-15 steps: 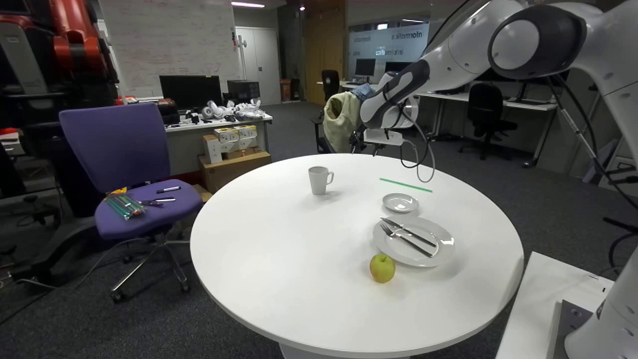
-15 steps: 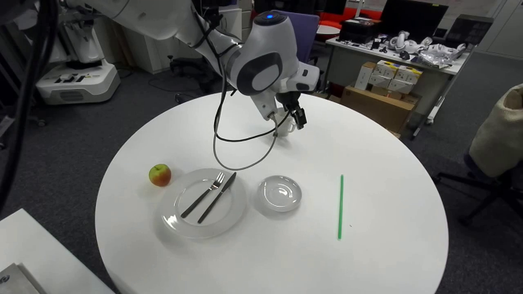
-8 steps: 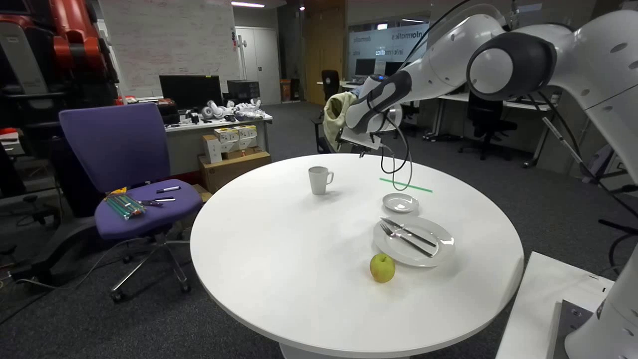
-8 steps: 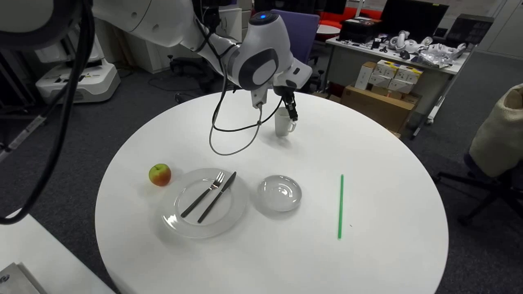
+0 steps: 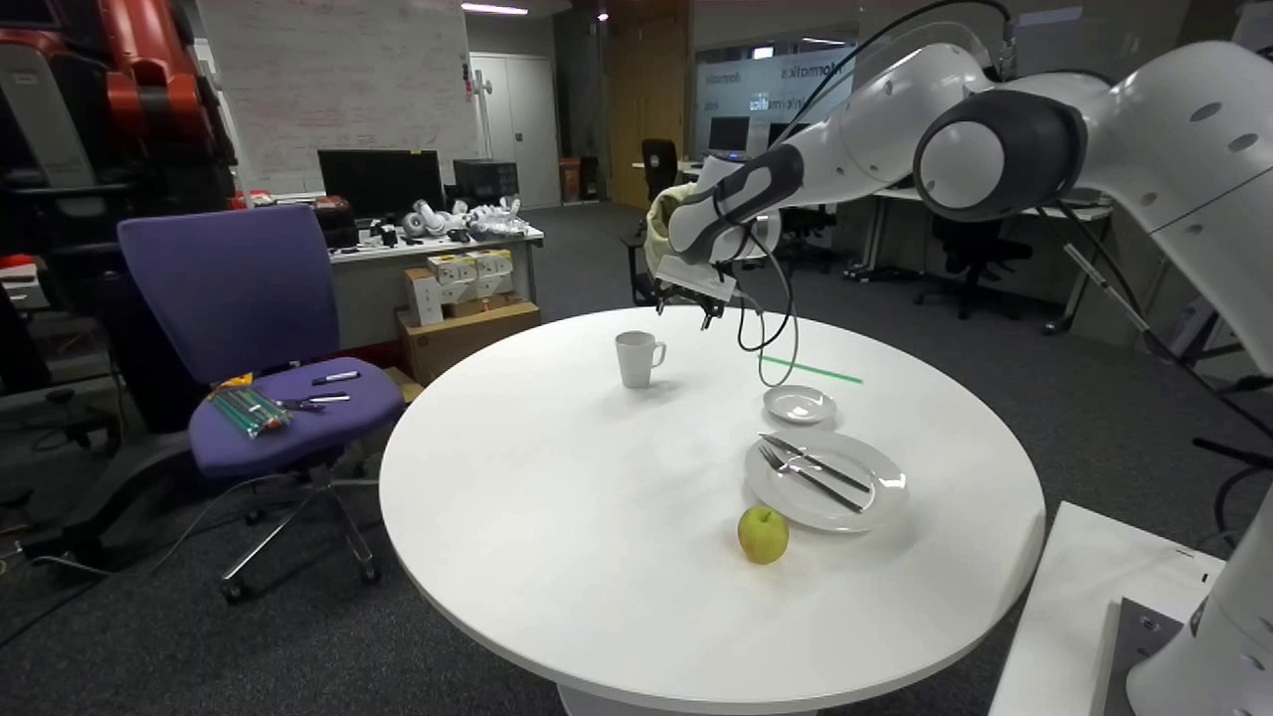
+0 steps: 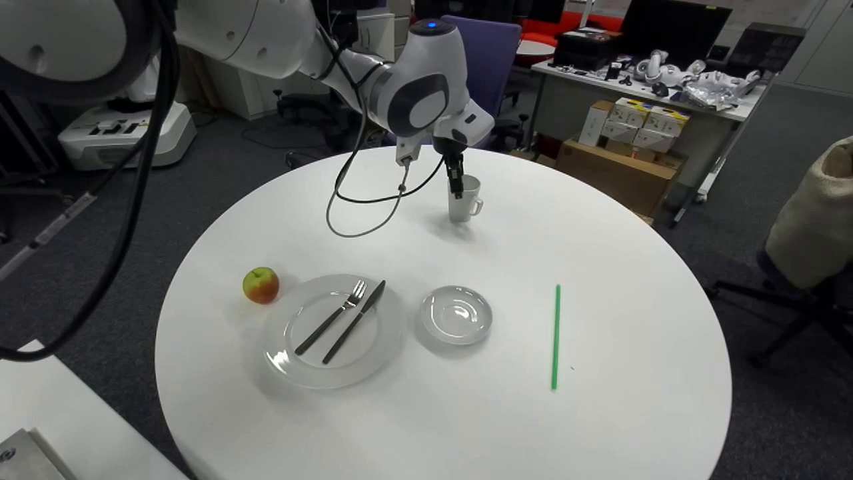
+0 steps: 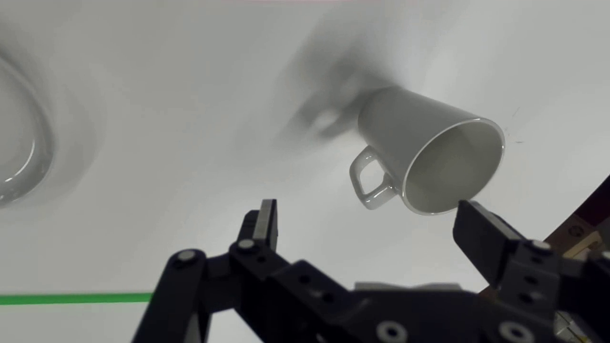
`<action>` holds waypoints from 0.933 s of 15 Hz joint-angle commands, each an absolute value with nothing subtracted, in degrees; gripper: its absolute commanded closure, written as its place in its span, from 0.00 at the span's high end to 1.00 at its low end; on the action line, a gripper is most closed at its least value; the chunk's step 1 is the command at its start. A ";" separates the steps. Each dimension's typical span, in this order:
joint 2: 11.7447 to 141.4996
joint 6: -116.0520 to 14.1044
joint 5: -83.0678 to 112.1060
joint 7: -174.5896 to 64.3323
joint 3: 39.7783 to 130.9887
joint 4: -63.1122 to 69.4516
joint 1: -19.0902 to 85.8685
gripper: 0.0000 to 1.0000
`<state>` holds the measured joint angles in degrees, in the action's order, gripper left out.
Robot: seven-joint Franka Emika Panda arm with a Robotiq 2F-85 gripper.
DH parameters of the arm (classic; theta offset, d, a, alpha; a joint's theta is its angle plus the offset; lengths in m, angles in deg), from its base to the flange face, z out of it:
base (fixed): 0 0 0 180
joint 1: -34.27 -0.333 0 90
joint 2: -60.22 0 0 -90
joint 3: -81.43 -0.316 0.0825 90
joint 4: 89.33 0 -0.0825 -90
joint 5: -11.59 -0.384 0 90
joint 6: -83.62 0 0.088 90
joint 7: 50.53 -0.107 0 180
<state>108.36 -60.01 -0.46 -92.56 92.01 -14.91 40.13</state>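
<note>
Hanging over the far part of the round white surface [image 5: 557, 557], the claw [image 5: 684, 315] is spread open, its two fingers [image 7: 479, 233] standing wide apart. The robot arm [image 5: 870, 147] carrying it reaches in from the right in an exterior view. Nearest the claw is a white mug [image 5: 635, 360], upright toward the far left of the surface, its handle pointing right. In the wrist view one fingertip shows close by the mug's rim, yet from out here I can see open air between claw and mug, so the two stand apart.

To the right of the mug, a thin green straw [image 5: 811, 369] lies flat at the far side, and a small white saucer [image 5: 800, 405] sits just nearer than it. Nearer again comes a large white plate [image 5: 855, 455], with a fork [image 5: 830, 491] and a knife [image 5: 835, 473] lying side by side on it. Just beside the plate, at its near left, rests an apple [image 5: 763, 535], part green and part red. Well off to the left stands a purple chair [image 5: 234, 278], a packet [image 5: 251, 410] and a marker [image 5: 336, 378] on its seat. Beyond the chair I make out a black monitor [image 5: 381, 187], with a brown cardboard box [image 5: 472, 333] lower down, to the right of it.
</note>
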 commanded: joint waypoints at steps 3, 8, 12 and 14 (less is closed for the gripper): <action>113.68 -50.66 0.29 -97.42 92.44 -25.62 40.62 1.00; 114.51 -46.84 2.26 -96.74 92.38 -26.59 40.78 1.00; 115.28 -46.68 2.44 -96.79 92.52 -27.70 40.79 1.00; 117.52 -49.23 3.05 -98.10 93.42 -29.00 40.49 1.00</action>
